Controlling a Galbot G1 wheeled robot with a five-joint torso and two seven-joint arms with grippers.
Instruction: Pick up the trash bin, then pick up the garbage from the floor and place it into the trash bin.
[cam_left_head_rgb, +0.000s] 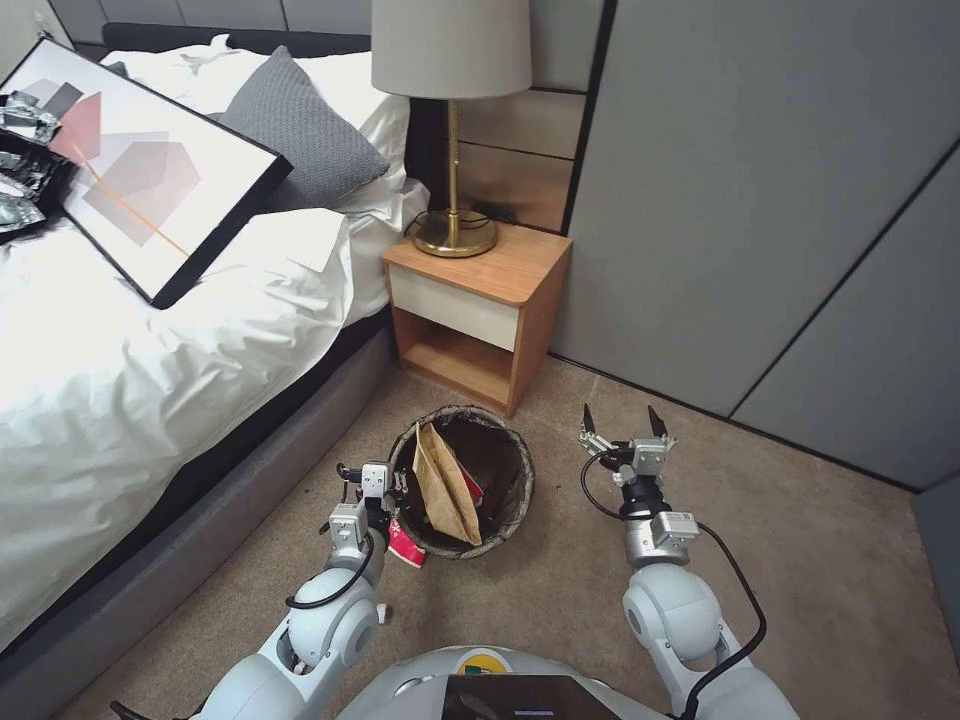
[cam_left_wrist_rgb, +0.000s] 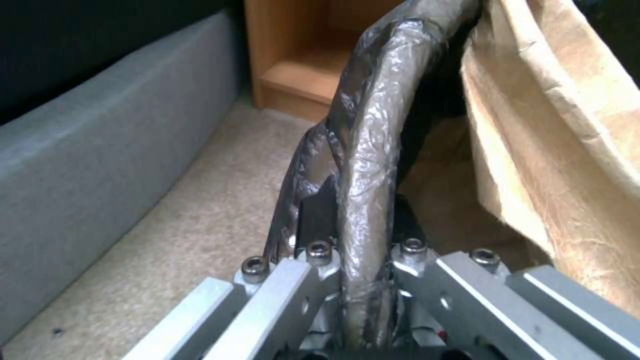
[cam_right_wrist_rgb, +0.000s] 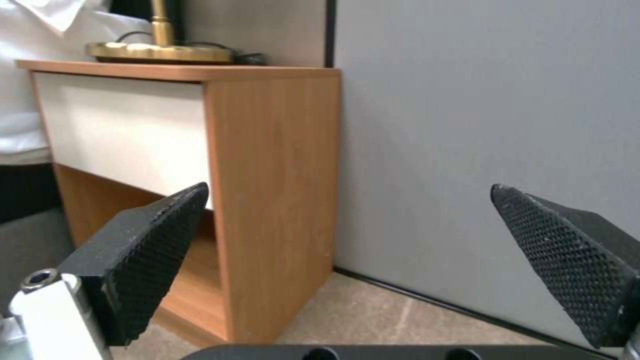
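Observation:
The trash bin (cam_left_head_rgb: 505, 495), lined with a dark bag, is just in front of the nightstand, and my left gripper (cam_left_head_rgb: 393, 492) is shut on its near-left rim. In the left wrist view the bag-covered rim (cam_left_wrist_rgb: 370, 165) runs between the closed fingers. A flat brown paper bag (cam_left_head_rgb: 447, 485) stands inside the bin, with red wrappers beside it. A red piece of garbage (cam_left_head_rgb: 405, 547) shows just under the left gripper, at the bin's outer edge. My right gripper (cam_left_head_rgb: 626, 432) is open to the right of the bin, above the floor (cam_left_head_rgb: 800, 560), with nothing between its fingertips (cam_right_wrist_rgb: 143, 260).
A wooden nightstand (cam_left_head_rgb: 480, 310) with a brass lamp (cam_left_head_rgb: 455, 120) stands right behind the bin. The bed (cam_left_head_rgb: 150, 400) with its grey base runs along the left. Grey wall panels (cam_left_head_rgb: 760, 220) close the right side. Open carpet lies to the right.

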